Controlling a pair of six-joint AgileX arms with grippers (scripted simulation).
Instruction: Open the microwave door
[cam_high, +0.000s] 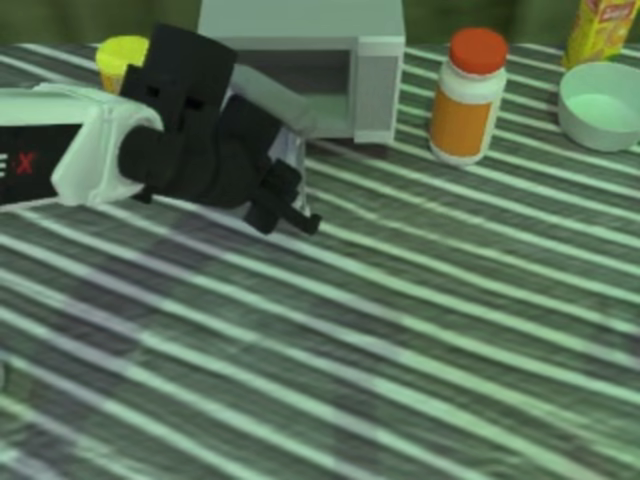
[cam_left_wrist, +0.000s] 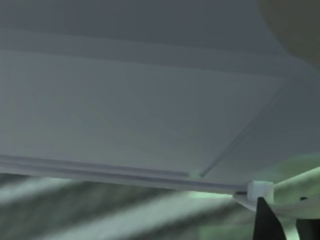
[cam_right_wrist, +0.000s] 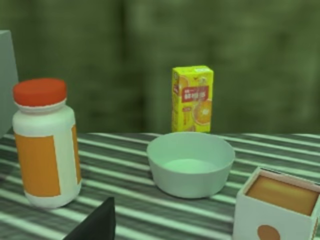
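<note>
Microwave sits at the far side of the striped table, left of centre, and its door hangs swung out toward the near left, the cavity showing behind it. Left arm reaches in from the left edge, its gripper low over the cloth just in front of the door's free edge. Whether the fingers are parted or closed on anything, the views don't let me tell. Left wrist view is filled with the pale grey door panel close up, dark fingertips poking in below it. Right of the microwave stands an orange-capped bottle, then a white bowl and a yellow carton at the far right. Yellow cup peeks out behind the left arm. Right gripper isn't in the top view.
</note>
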